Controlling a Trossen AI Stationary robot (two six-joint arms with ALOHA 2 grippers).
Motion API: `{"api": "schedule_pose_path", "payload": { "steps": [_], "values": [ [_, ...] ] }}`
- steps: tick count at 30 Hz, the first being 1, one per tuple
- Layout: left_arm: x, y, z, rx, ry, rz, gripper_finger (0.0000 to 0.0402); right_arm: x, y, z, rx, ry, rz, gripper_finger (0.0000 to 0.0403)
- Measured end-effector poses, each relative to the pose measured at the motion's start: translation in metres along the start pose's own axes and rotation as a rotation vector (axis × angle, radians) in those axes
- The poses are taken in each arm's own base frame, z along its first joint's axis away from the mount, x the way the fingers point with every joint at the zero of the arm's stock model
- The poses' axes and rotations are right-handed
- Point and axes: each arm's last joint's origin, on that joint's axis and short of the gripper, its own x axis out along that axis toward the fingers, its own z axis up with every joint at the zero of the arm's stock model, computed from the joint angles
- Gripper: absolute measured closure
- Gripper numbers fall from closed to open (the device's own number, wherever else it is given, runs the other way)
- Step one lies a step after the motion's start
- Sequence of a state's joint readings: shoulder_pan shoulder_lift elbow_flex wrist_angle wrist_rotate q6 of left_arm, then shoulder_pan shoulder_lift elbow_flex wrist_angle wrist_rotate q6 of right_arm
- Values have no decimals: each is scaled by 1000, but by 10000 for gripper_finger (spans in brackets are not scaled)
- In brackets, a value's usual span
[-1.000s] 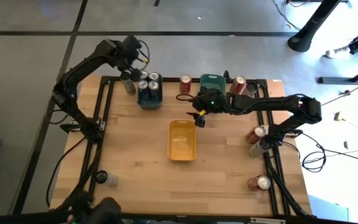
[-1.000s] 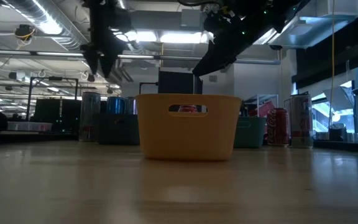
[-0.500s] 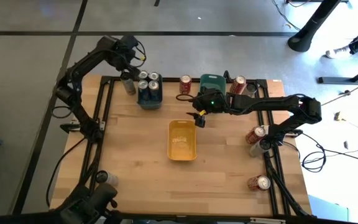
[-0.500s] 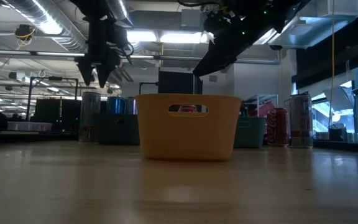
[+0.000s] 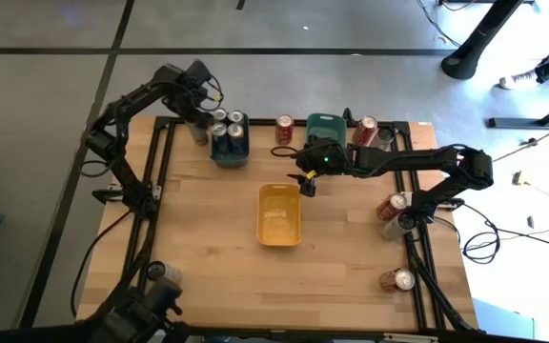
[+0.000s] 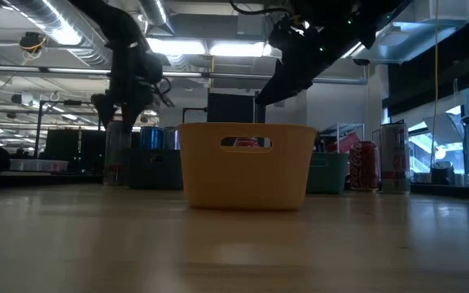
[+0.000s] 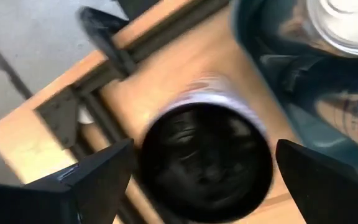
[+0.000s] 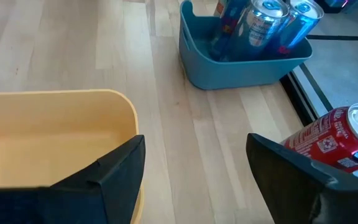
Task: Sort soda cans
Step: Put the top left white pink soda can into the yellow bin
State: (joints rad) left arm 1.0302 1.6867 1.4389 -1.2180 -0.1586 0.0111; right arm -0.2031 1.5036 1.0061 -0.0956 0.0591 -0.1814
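Left gripper [image 7: 197, 177] spread wide over a blurred dark-topped can [image 7: 207, 158] just outside the blue bin [image 5: 229, 151]; its label unreadable. Right gripper [image 8: 194, 165] open beside the yellow bin [image 5: 279, 217].

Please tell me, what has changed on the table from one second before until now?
The left hand came down at the table's far left corner and now stands open around the can beside the blue bin, not yet closed on it. The right hand stayed open and empty above the yellow bin. The other cans did not move.
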Motion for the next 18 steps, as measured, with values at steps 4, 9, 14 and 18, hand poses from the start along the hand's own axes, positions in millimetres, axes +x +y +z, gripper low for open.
{"api": "schedule_pose_path", "payload": {
  "steps": [4,9,14,18],
  "values": [
    [7,-2,0,16,-7,-10,25,0,0,1,1,-14,-2,123],
    [11,-3,0,52,-14,-18,25,0,-1,3,2,-35,-7,123],
    [11,-3,0,60,-16,-21,28,0,-1,4,3,-40,-8,123],
    [11,-3,0,69,-14,-21,55,0,-1,4,3,-41,-7,123]
  ]
}}
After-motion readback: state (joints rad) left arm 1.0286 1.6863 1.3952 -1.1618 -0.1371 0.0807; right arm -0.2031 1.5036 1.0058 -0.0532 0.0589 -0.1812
